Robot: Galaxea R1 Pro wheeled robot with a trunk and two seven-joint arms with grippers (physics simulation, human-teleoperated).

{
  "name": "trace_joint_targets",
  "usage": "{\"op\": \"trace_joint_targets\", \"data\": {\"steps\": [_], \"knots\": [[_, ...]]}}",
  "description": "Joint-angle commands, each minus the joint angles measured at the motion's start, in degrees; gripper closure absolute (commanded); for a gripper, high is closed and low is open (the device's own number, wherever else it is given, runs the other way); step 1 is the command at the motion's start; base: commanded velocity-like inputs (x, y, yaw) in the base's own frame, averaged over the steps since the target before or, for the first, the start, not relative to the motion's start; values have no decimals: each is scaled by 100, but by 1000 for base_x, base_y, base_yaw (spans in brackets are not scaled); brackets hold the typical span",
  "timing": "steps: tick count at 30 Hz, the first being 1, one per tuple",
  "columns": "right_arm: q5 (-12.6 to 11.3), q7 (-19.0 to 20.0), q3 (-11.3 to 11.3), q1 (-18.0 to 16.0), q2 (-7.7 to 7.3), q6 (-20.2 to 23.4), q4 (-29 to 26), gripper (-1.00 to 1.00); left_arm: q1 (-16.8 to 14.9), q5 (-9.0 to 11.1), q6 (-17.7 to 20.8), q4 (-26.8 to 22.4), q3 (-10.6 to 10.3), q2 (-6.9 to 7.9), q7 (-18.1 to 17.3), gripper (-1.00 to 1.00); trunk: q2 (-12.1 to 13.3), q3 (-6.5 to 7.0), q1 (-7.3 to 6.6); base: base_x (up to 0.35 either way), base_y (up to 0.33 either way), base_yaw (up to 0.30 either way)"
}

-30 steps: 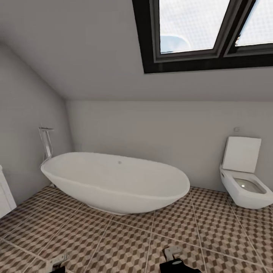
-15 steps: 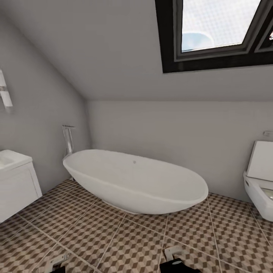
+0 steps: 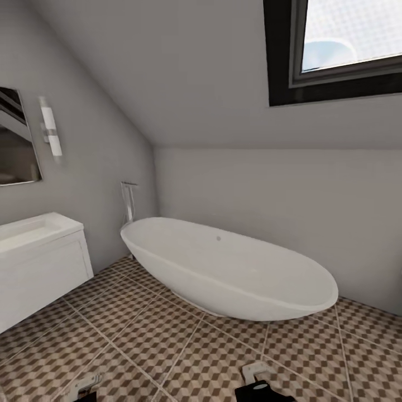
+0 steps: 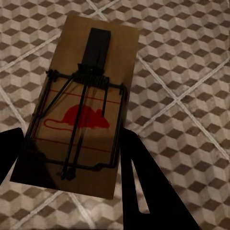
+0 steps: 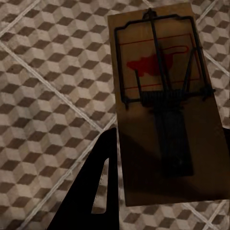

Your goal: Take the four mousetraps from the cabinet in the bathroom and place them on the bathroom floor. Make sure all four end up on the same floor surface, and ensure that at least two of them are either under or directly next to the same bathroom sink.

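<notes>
At the bottom edge of the head view, the left hand and the right hand just poke into frame above the bathroom floor. In the left wrist view, the left hand is clenched on a mousetrap, its dark fingers pressing the board's two long edges; the red mouse print and wire spring face the camera, patterned tiles beyond. In the right wrist view, the right hand grasps a second mousetrap the same way, one dark finger against its edge. Further out in the head view, the bathroom sink sits at left centre on its white vanity, a mirror and wall lamp above. A white bathtub fills the middle, a skylight upper right.
</notes>
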Motion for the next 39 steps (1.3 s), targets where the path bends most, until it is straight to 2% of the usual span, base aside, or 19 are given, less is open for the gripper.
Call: {"op": "trace_joint_targets", "data": {"steps": [1, 18, 23, 28, 39], "knots": [[50, -20, -46, -8, 1, 11, 10, 100, -4, 41, -17, 5, -49, -1, -4, 100, -4, -7, 0, 0, 0, 282], [52, -19, -46, -8, -11, -7, 10, 100, -4, 32, -26, -3, -42, -45, 5, 100, -4, -7, 0, 0, 0, 271], [52, -19, -46, -8, -21, -31, 10, 100, -4, 22, -22, -5, -35, -67, 5, 100, -4, -7, 0, 0, 0, 71], [52, -22, -46, -8, -31, -51, 10, 100, -4, 10, -10, -13, -37, -152, 0, 100, -4, -7, 0, 31, -15, 13], [60, -35, -46, -8, -49, -63, 7, 100, -4, -1, 24, -29, -33, -242, -3, 100, -4, -7, 0, 217, -155, 1]]}}
